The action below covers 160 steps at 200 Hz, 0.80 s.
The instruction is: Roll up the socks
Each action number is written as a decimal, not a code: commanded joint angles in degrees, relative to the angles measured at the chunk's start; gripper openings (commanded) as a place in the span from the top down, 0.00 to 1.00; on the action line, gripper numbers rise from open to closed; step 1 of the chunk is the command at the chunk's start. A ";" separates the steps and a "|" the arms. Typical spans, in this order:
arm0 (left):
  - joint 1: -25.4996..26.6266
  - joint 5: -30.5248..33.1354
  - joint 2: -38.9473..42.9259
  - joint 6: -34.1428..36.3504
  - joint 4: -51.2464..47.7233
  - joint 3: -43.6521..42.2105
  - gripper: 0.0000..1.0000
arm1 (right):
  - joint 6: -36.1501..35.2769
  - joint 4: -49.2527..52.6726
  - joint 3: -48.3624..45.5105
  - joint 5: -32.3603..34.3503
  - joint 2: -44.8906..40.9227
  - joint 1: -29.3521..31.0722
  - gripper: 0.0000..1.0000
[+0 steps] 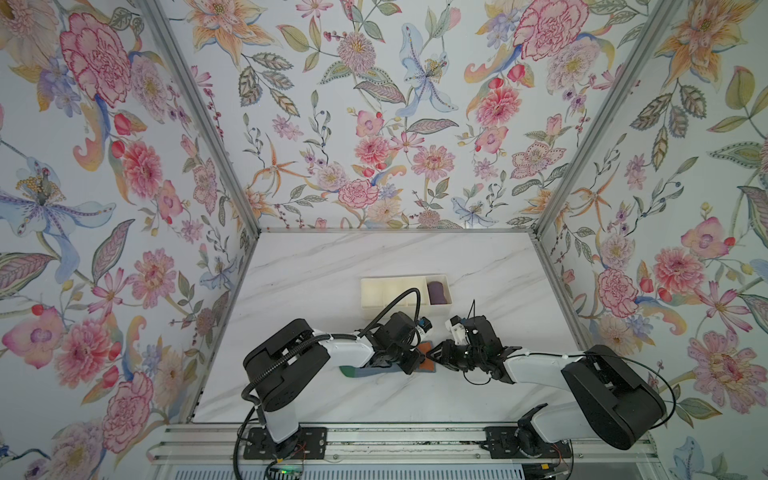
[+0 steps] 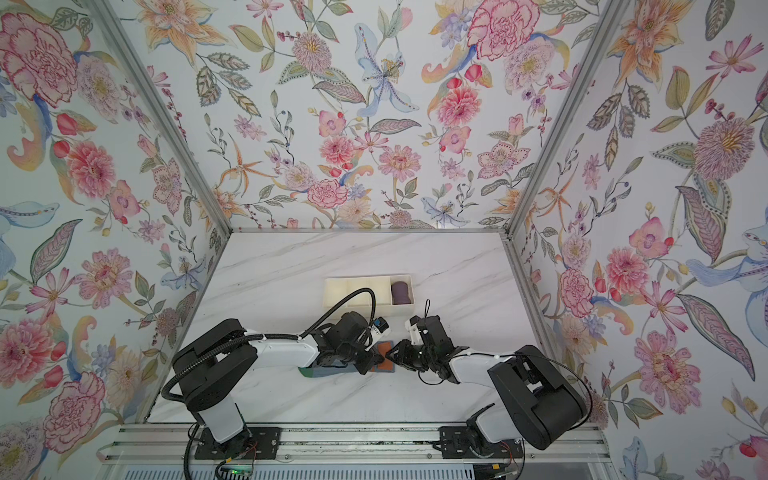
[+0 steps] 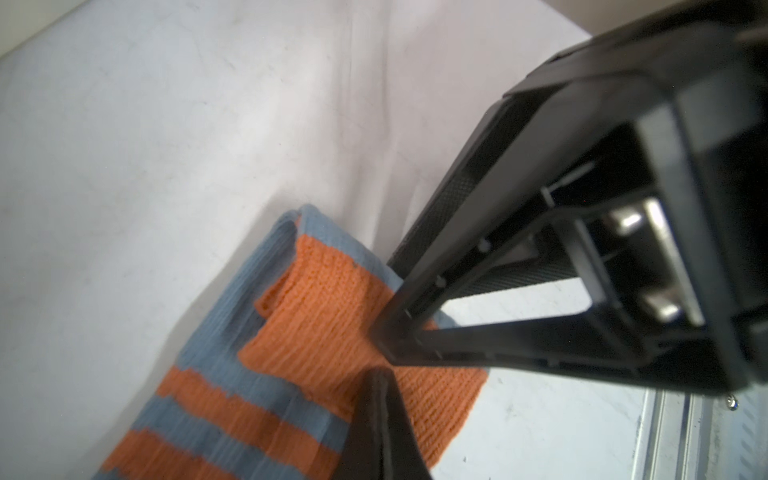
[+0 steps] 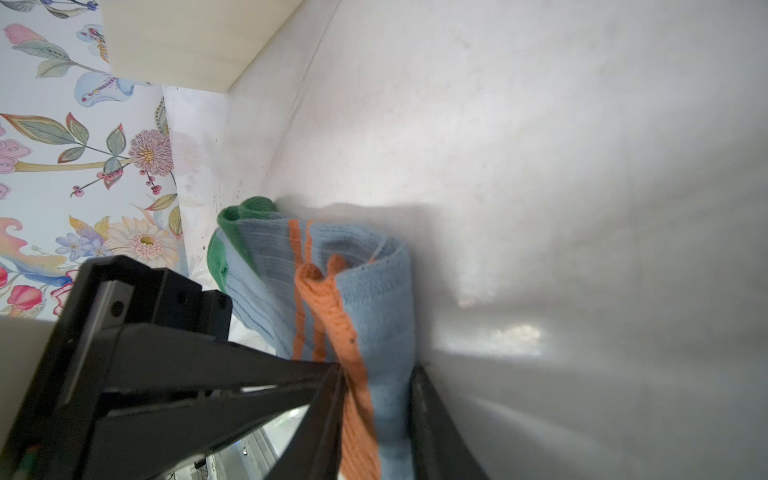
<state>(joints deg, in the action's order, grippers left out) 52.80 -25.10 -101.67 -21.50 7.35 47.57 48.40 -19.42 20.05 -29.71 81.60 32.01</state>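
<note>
Heads up on the socks (image 1: 428,363): they lie on the desk (image 1: 332,257) near the front middle, right between your two arms. The green toe points toward the left arm and the orange cuff toward the right one.

It's soft ribbed knit, light and floppy, so I'd expect it to sag, stretch and spring open the moment you let go rather than slide. Nothing fragile here. The cuff looks like the best place to grab, since it's doubled up and thicker. You'll want both layers caught, or I reckon the pair shears apart as you roll.

Your right fingers (image 4: 324,399) are clamped on that cuff end, one on each side with fabric bunched between them. Your left fingers (image 3: 399,332) are closed, tips down against the orange cuff. I can't tell if any knit is caught between them.

No brand, tag or writing I can read anywhere on the socks or the arms.
</note>
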 commanded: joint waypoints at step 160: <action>-1.56 -0.50 -1.95 -0.74 -3.93 -3.97 1.00 | 8.35 -6.56 -8.10 -2.89 0.57 1.39 0.71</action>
<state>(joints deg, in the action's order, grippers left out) 51.92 -26.85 -101.67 -21.74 9.32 46.33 54.50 -29.02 14.44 -32.58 81.21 32.40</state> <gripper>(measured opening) 0.047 0.291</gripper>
